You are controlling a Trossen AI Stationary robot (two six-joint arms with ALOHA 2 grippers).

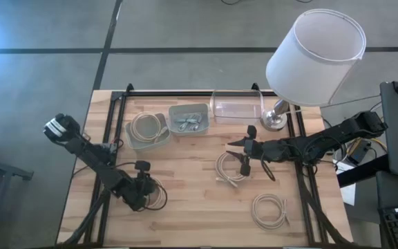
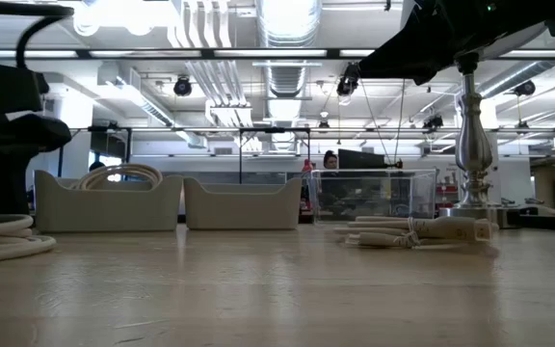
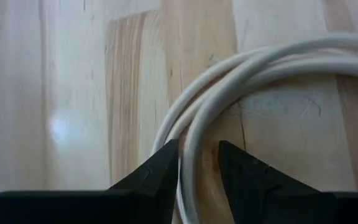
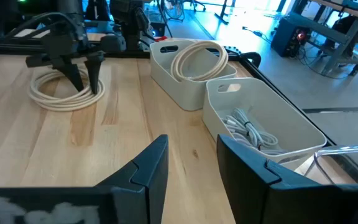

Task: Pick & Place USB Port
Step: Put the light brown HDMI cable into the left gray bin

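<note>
Two arms, three loose cable coils and two bins on the tabletop (image 1: 199, 207).

We count three white coils lying loose: one (image 1: 155, 196) near the front left, where the left tool (image 1: 146, 185) has its fingers (image 3: 160, 174) spread astride the strands; one (image 1: 231, 168) mid-table beneath the right tool (image 1: 244, 146), whose fingers stand apart above it; one (image 1: 269, 209) at front right, untouched. We count two grey bins (image 1: 148, 131) (image 1: 189, 119) side by side at the rear, each holding cable. Bare wood lies open between the front coils.
</note>
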